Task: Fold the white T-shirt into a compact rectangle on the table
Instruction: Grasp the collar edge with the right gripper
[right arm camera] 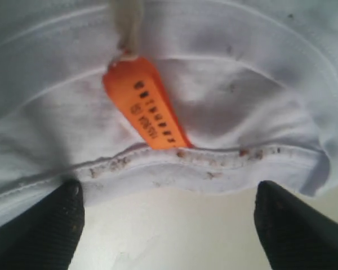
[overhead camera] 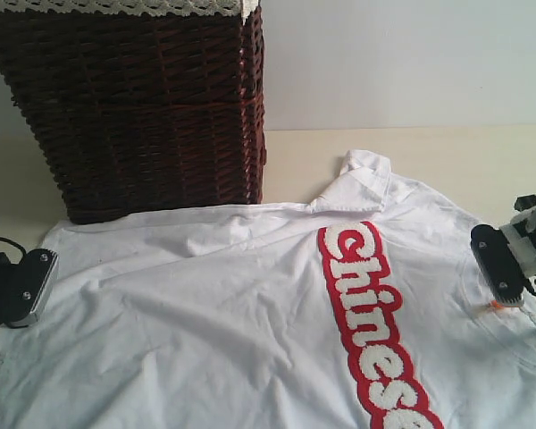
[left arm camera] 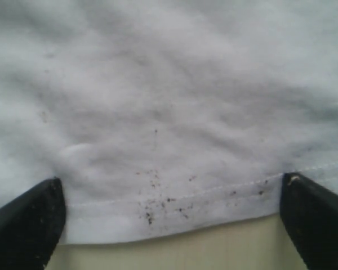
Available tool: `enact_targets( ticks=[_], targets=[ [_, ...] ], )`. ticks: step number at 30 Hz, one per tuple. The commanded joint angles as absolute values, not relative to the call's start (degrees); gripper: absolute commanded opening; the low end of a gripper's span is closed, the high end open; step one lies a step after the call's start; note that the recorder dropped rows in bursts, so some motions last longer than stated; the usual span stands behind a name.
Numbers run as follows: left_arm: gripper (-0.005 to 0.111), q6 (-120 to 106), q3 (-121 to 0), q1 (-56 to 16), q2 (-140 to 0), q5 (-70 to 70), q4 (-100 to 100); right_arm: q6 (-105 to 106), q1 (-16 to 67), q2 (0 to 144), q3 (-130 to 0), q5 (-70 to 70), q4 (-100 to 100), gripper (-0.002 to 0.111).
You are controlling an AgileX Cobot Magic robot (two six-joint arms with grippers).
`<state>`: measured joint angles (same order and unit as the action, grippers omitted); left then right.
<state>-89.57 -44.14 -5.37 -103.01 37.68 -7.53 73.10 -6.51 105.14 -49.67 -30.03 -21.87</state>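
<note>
Two grippers are set at opposite ends of the white T-shirt (overhead camera: 214, 313), which is spread over the near part of the table (overhead camera: 411, 152), its far edge touching or just short of the wicker basket (overhead camera: 143, 107) that stands toward the far left. The left gripper (left arm camera: 170, 222) is held with its jaws wide apart, the stitched hem (left arm camera: 174, 208) lying between them and nothing pinched. The right gripper (right arm camera: 169, 225) is likewise seen with its jaws apart, astride the neck edge (right arm camera: 214, 160) where the orange tag (right arm camera: 146, 107) hangs; no cloth is clamped there either.

Several failures can be foreseen. If the right jaws are closed too shallowly, only the tag or a single layer of the collar is likely to be caught, so that the layer beneath is left behind and the fold is spoiled. At the left, the hem is thin and lies flat on the table, so it may be pushed away instead of gripped, or the pads may be driven against the tabletop. Should one end be raised before the other, the soft cotton would probably be dragged askew and the red-outlined lettering (overhead camera: 366, 313) creased. A sleeve (overhead camera: 362, 174) is already turned over near the far edge of the shirt, and it could be trapped inside a fold and make a lump. Cloth swung toward the far left might also be snagged on the basket's rough weave.
</note>
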Motion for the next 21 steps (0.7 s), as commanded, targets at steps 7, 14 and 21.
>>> enact_targets(
  ticks=[7,14,21],
  targets=[
    [0.105,-89.2,-43.4,-5.3,-105.4,36.5,-8.4,72.8,-6.7,105.9,-49.5,-34.8,-21.9,0.077],
    [0.105,-89.2,-43.4,-5.3,-105.4,36.5,-8.4,65.9,-6.6,103.5,-49.5,-38.1,-21.9,0.071],
    [0.105,-89.2,-43.4,-5.3,-105.4,36.5,-8.4,65.9,-4.5,98.6,-49.5,-35.3,-20.6,0.077]
  ],
)
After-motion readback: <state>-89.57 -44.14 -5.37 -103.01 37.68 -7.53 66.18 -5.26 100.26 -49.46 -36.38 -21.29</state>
